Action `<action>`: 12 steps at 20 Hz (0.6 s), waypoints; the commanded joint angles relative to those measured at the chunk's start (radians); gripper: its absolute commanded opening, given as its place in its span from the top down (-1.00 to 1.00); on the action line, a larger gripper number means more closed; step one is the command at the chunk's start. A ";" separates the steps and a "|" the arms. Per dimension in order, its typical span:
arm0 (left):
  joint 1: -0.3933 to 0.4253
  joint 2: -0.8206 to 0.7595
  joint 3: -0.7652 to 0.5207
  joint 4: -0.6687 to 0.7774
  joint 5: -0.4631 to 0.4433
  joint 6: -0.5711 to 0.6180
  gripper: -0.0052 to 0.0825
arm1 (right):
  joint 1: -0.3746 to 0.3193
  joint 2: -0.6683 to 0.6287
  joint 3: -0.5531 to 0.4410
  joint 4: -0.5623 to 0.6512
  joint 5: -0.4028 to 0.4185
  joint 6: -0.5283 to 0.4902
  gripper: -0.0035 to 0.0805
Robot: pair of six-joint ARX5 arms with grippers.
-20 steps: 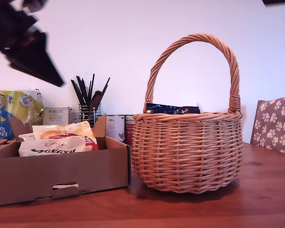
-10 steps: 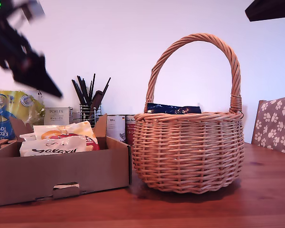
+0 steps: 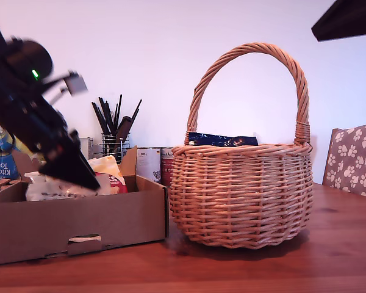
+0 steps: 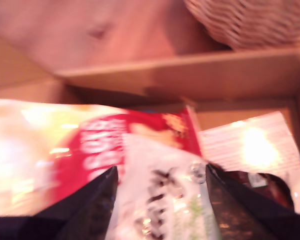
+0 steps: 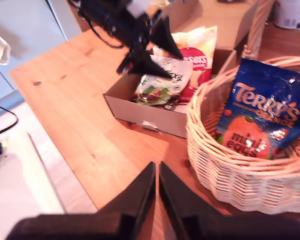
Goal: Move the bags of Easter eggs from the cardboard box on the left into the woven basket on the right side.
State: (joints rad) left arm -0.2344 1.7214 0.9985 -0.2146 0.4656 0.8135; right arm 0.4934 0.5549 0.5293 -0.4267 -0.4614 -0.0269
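The cardboard box [image 3: 79,223] stands at the exterior view's left and holds a white Galaxy bag [image 3: 49,189] and a cream-and-red bag [image 3: 107,171]. My first gripper [image 3: 79,174] is down in the box, open. Its fingers straddle the white bag [image 4: 160,210], with the red bag [image 4: 100,145] just beyond. A dark blue Terry's bag [image 5: 262,115] lies inside the woven basket [image 3: 241,195] at the exterior view's right. My second gripper [image 5: 156,167] hovers high, shut and empty, above the table beside the basket [image 5: 240,170] and box [image 5: 140,107].
Behind the box are a kitchen towel pack [image 3: 0,159], a black wire utensil holder [image 3: 113,131] and tins [image 3: 149,162]. A paw-print cushion [image 3: 354,159] sits at the exterior view's right. The wooden table's edge [image 5: 65,165] drops to the floor.
My first arm has swung down from the exterior view's upper left into the box, over the bags. The second arm has edged a little further into the upper right corner.
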 commanded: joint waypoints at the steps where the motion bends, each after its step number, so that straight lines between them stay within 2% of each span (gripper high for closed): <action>1: 0.005 0.020 -0.001 0.007 -0.004 0.006 -0.24 | 0.004 0.006 0.010 0.009 0.000 -0.001 0.95; 4: 0.005 0.020 0.000 -0.029 -0.013 -0.001 -0.13 | 0.004 0.011 0.010 0.010 0.000 -0.001 0.95; 12: 0.019 0.020 0.016 -0.222 -0.101 -0.091 -0.13 | 0.004 0.012 0.010 0.011 -0.001 -0.001 0.95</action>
State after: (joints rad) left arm -0.2234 1.7344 1.0187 -0.4232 0.3679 0.7540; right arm 0.4934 0.5610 0.5293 -0.4263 -0.4614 -0.0269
